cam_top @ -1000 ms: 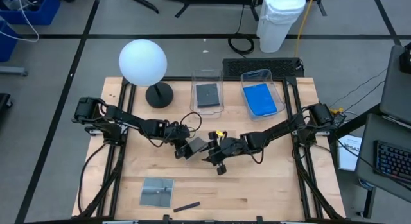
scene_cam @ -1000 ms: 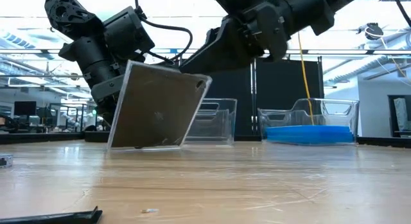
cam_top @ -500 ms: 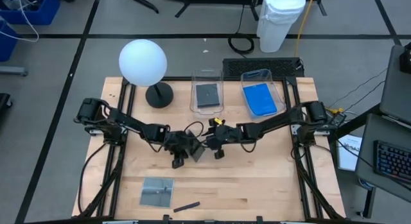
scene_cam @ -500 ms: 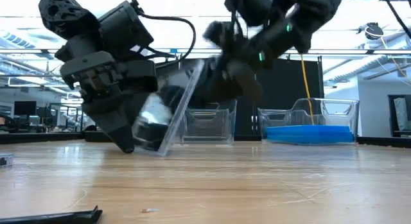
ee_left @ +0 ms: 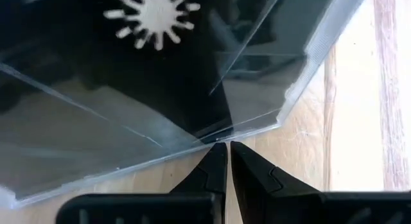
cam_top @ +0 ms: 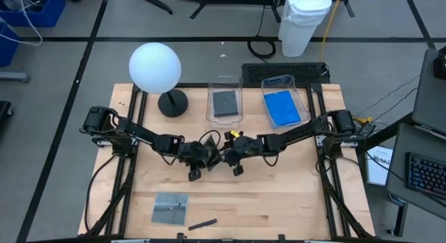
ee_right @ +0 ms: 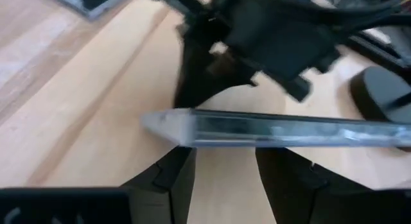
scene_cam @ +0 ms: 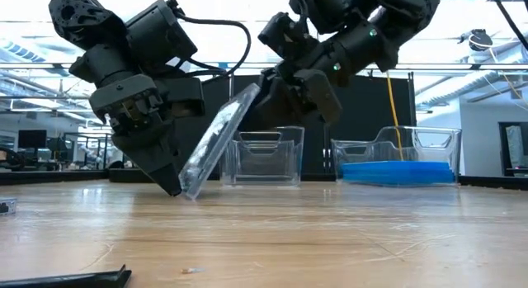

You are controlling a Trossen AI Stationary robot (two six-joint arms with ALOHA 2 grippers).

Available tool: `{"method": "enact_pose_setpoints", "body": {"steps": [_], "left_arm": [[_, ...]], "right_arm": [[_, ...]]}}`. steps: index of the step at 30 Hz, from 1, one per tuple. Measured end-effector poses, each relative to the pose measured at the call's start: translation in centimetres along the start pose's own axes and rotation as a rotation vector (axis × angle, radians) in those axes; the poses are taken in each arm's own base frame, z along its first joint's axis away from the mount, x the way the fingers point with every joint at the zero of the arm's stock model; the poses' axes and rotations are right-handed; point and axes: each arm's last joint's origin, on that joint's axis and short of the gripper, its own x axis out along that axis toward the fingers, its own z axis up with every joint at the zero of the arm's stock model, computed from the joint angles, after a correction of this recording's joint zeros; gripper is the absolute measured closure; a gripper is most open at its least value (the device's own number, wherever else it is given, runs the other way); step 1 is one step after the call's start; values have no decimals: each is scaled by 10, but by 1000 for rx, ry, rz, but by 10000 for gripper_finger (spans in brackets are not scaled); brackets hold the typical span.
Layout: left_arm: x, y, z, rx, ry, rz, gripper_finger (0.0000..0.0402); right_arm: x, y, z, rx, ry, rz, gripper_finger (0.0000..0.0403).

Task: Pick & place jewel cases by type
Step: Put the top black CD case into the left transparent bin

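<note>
A clear-and-dark jewel case (scene_cam: pixel 219 139) stands tilted and edge-on at the table's middle, between both grippers. My left gripper (ee_left: pixel 228 149) is shut on its lower end. My right gripper (ee_right: pixel 225 169) is open at the case's upper edge (ee_right: pixel 270 131), which runs across just past its fingertips. In the high view the left gripper (cam_top: pixel 202 159) and the right gripper (cam_top: pixel 226 156) nearly meet. Another grey case (cam_top: pixel 171 207) lies flat near the table's near edge. A dark case (cam_top: pixel 225 102) and a blue case (cam_top: pixel 282 107) lie in the tubs. My left gripper pinches the jewel case's lower edge near a corner (ee_left: pixel 221 135) between its two fingertips, slanting down from the table's left side. The case leans up and rightward from the hold, its lower end (scene_cam: pixel 188 193) at the table top. My right gripper: whether it touches the upper edge, I cannot tell.
Two clear tubs (cam_top: pixel 224 97) (cam_top: pixel 286 100) stand at the far edge. A white ball lamp (cam_top: pixel 155 65) on a dark base stands far left. A small dark stick (cam_top: pixel 202 223) lies by the near edge. Bare wood stretches in front of the grippers.
The jewel case has turned about: its broad face showed in the low view a second ago and now its thin edge does, with its lower end staying low. My left gripper has turned with it. My right gripper has moved toward the table's far edge.
</note>
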Motion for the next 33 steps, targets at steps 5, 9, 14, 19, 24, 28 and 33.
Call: {"method": "enact_pose_setpoints", "body": {"steps": [5,9,14,19,24,28,33], "left_arm": [[0,0,0,0,-1,1,371],[0,0,0,21,-2,4,371],[0,-1,0,113,-2,2,371],[0,-5,-1,215,-7,3,371],[-3,-8,0,238,-32,27,371],[-14,-14,5,261,-79,42,371],[-37,-23,12,292,-166,65,371]], "right_arm": [[0,3,1,-4,-4,7,248],[-1,7,7,-6,-49,5,248],[-1,12,10,-12,-67,15,248],[-2,14,11,-3,-69,19,248],[-2,14,11,11,-69,20,248],[-2,14,11,11,-73,19,248],[-2,14,12,12,-74,18,248]]}}
